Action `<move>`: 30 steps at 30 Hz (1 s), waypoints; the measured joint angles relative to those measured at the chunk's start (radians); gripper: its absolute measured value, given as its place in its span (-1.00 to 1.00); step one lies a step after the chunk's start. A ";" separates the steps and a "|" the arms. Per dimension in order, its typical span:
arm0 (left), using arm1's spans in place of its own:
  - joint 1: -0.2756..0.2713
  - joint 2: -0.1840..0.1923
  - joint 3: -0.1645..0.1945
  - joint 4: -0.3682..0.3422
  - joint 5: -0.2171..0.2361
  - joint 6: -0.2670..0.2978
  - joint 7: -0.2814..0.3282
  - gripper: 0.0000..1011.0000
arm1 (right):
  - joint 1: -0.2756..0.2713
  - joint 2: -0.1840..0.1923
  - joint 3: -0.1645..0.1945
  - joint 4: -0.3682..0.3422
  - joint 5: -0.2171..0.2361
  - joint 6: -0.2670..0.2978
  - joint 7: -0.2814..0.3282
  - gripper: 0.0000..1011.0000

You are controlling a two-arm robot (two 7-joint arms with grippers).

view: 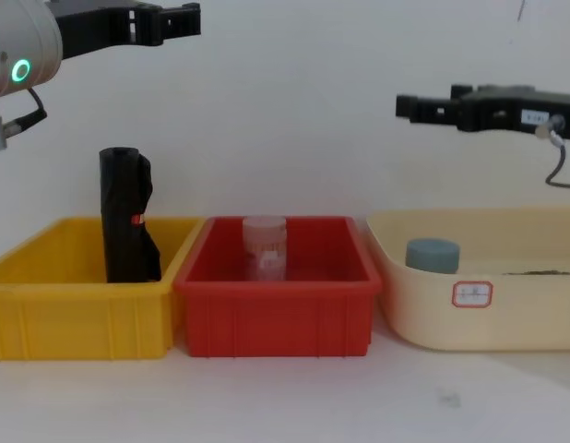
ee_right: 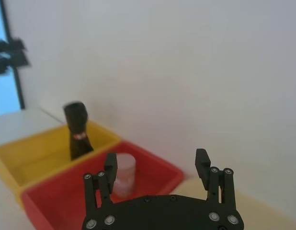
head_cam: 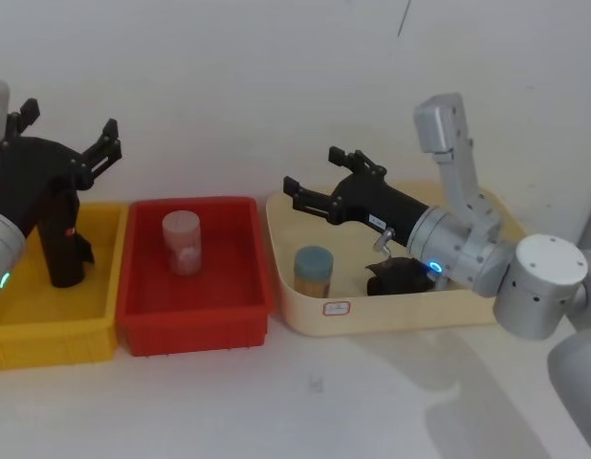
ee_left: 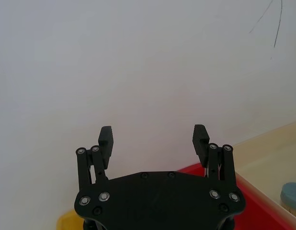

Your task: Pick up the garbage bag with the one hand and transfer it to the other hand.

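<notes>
A black glossy plastic bundle, which I take for the garbage bag point(head_cam: 396, 277), lies in the cream tray point(head_cam: 391, 314), partly hidden behind my right forearm. My blue-ringed right gripper point(head_cam: 313, 170) point(ee_right: 157, 160) point(view: 409, 104) hovers open and empty above the tray's left end, pointing toward the bins. My green-ringed left gripper point(head_cam: 71, 122) point(ee_left: 153, 136) point(view: 165, 20) is raised above the yellow bin point(head_cam: 56, 339), open and holding nothing.
A black roll with a small red-orange mark point(head_cam: 58, 239) point(view: 124, 226) stands upright in the yellow bin. The red bin point(head_cam: 195, 320) holds a clear jar point(head_cam: 181, 241). A blue-lidded jar point(head_cam: 313, 268) stands in the cream tray. A white wall runs close behind.
</notes>
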 joint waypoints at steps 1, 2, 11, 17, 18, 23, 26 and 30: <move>0.000 0.000 0.000 0.000 0.000 0.000 0.000 0.98 | -0.004 0.000 0.001 -0.005 0.004 -0.011 0.003 0.98; 0.000 0.000 0.000 0.000 0.000 0.000 0.000 0.98 | -0.012 0.001 0.003 -0.015 0.008 -0.020 0.009 0.98; 0.000 0.000 0.000 0.000 0.000 0.000 0.000 0.98 | -0.094 0.016 0.013 -0.119 0.068 -0.151 0.087 0.98; 0.000 0.000 0.000 0.000 0.000 0.000 0.000 0.98 | -0.139 0.023 0.011 -0.179 0.096 -0.211 0.130 0.98; 0.000 0.000 0.000 0.000 0.000 0.000 0.000 0.98 | -0.150 0.025 0.009 -0.194 0.103 -0.227 0.140 0.98; 0.000 0.000 0.000 0.000 0.000 0.000 0.000 0.98 | -0.175 0.029 0.005 -0.229 0.118 -0.260 0.162 0.98; 0.000 0.000 0.000 0.000 0.000 0.000 0.000 0.98 | -0.188 0.031 0.003 -0.248 0.125 -0.277 0.174 0.98; 0.000 0.000 0.000 0.000 0.000 0.000 0.000 0.98 | -0.201 0.033 0.001 -0.264 0.132 -0.292 0.184 0.98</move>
